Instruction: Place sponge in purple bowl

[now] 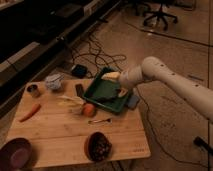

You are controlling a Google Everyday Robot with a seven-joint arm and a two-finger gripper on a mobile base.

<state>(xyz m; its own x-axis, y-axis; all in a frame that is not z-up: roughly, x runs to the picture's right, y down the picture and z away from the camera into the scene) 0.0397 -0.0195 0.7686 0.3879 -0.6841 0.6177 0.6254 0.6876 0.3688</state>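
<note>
here's the white arm (165, 75) reaching in from the right, with the claw (121, 91) low over the right side of the green tray (102, 91). the claw is spread open, and nothing can be seen held in it.

the sponge (133, 101) is a small blue-grey block lying flat at the tray's right edge, just beside the claw on its near-right side, close to the right edge of the tabletop (60, 132). whether the claw touches it, can't tell.

the purple bowl (17, 154) sits at the near left corner, well apart from the sponge, with the whole tabletop between them. nothing shows inside it.

also on the tabletop: a dark brown bowl (98, 146) with dark contents along the near edge, an orange fruit (89, 109) just left of the tray's near corner, and a small utensil (100, 120) nearer than that. a carrot (30, 112) lies on the left, with a metal can (33, 90) and a pale bowl (53, 81) at the far left. a dark flat rectangle (79, 90) lies just left of the tray.
</note>
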